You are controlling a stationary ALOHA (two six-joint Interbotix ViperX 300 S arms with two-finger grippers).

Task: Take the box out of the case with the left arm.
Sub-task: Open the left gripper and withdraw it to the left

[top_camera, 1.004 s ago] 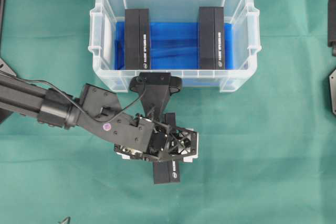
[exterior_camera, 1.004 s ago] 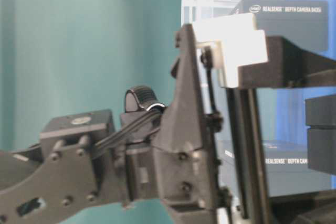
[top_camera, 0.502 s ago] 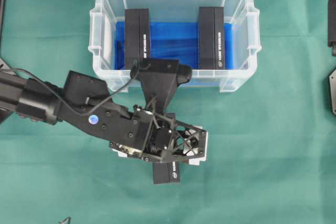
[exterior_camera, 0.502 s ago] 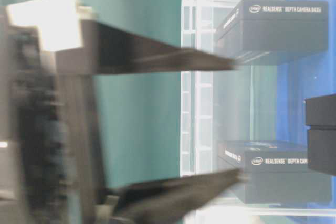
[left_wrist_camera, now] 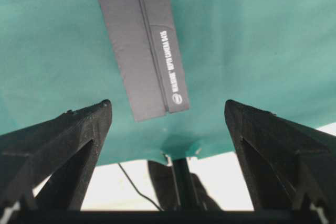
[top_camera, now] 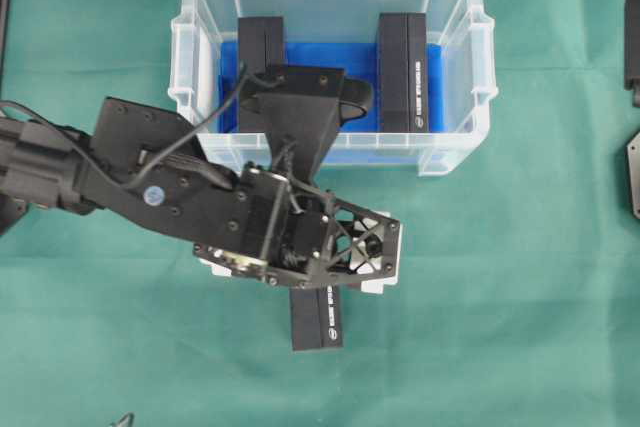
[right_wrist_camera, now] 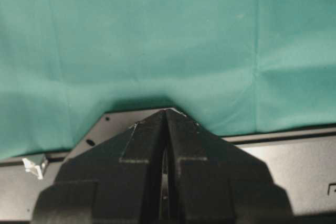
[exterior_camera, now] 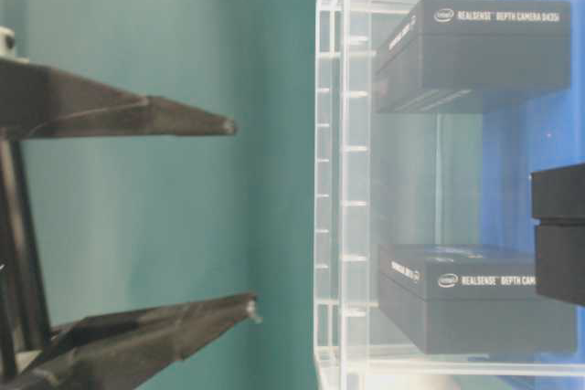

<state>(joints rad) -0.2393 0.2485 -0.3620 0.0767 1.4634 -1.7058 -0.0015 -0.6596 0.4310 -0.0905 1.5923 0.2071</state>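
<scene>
Left gripper (left_wrist_camera: 168,116) spread wide, clamped on nothing, poised above the box (top_camera: 316,319). Box flat on the green cloth (top_camera: 520,297), outside the case (top_camera: 455,152). Two more boxes (top_camera: 404,72) inside it. Right gripper (right_wrist_camera: 166,124) pressed together.

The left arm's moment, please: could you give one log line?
left end effector: open, empty | box: on cloth, outside case | two boxes in case | right end effector: shut

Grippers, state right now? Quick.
Left gripper: open, holding nothing; box lies on the cloth.
Right gripper: closed, empty.
</scene>
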